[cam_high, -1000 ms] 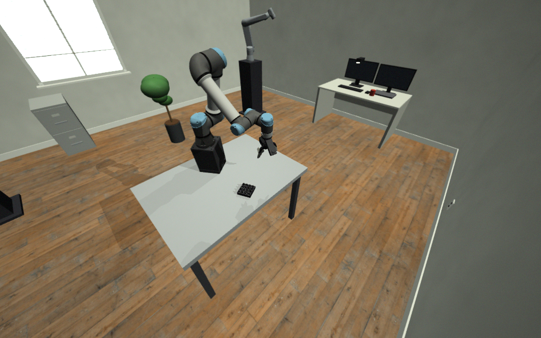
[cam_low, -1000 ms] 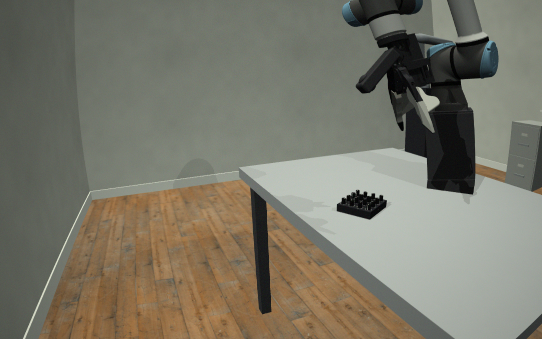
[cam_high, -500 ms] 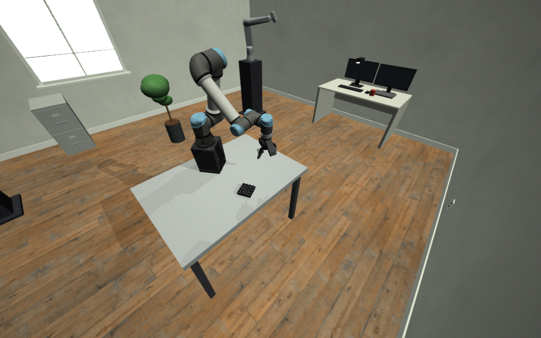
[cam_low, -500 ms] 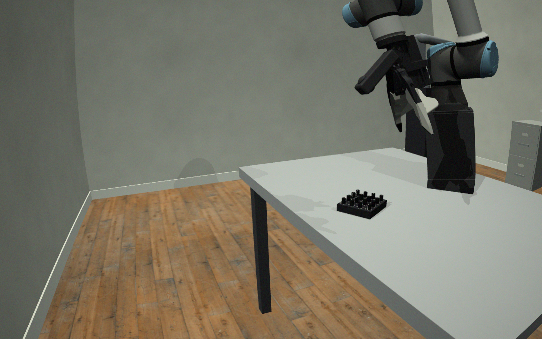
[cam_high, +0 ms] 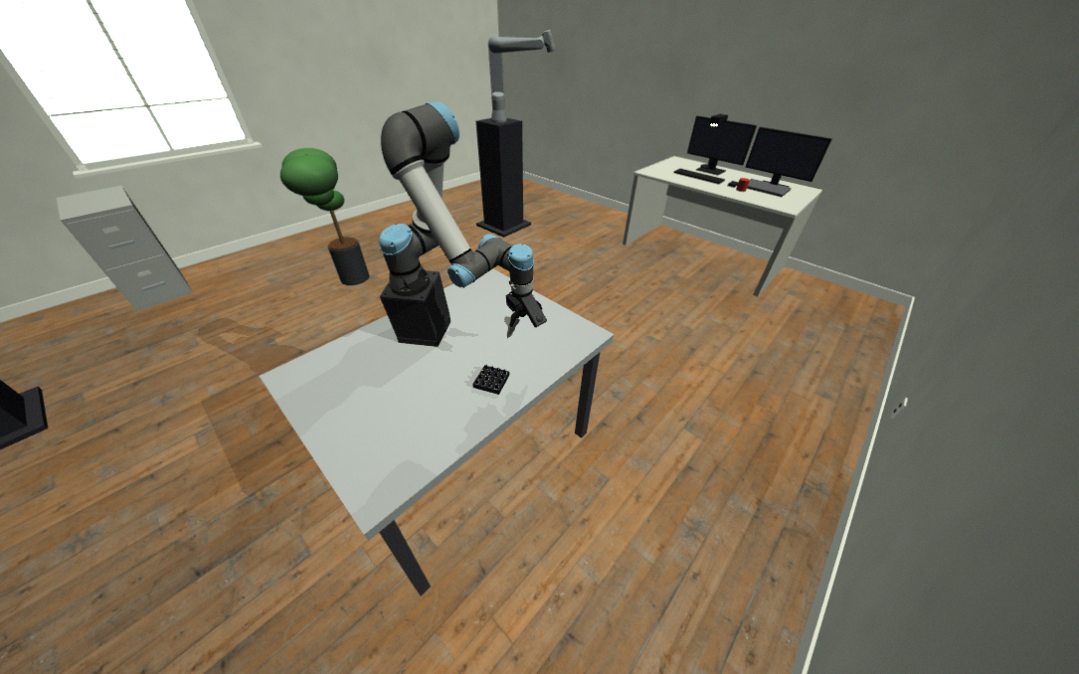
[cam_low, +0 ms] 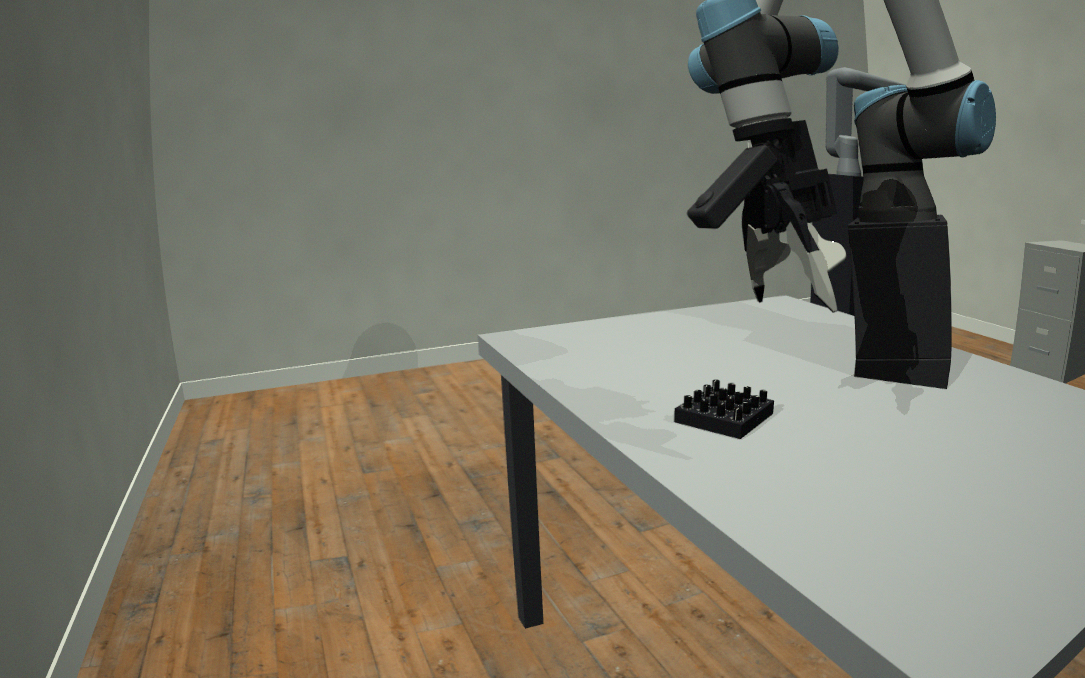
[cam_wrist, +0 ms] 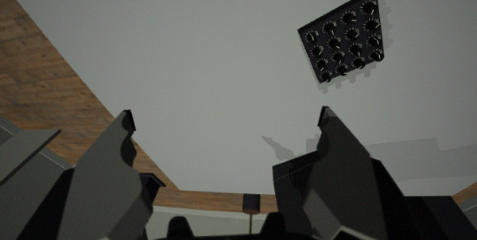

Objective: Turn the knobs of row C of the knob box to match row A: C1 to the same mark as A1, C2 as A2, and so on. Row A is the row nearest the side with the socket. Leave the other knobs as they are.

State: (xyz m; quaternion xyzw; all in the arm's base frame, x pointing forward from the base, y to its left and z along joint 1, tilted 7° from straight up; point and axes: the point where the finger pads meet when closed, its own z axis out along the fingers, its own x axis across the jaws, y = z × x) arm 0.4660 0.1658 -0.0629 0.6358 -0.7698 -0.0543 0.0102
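Note:
The black knob box (cam_high: 490, 380) (cam_low: 708, 425) (cam_wrist: 343, 41) lies on the grey table. It carries a grid of upright black knobs with pale tick marks around them. In the wrist view it is at the upper right, seen at a slant, with white pointer lines on the knobs. The socket is not visible, so I cannot tell which side row A is on. The exact knob marks are too small to read surely. My gripper (cam_high: 511, 328) (cam_low: 796, 304) (cam_wrist: 228, 109) is open and empty, above the table and off to one side of the box, touching nothing.
The table (cam_high: 409, 434) (cam_low: 934, 505) (cam_wrist: 199, 71) bears the box and the arm's black base block (cam_high: 418, 316) (cam_low: 900, 311), which stands behind the box in the exterior view. A desk (cam_high: 727, 185) with monitors and a potted plant (cam_high: 310, 174) stand away from the table.

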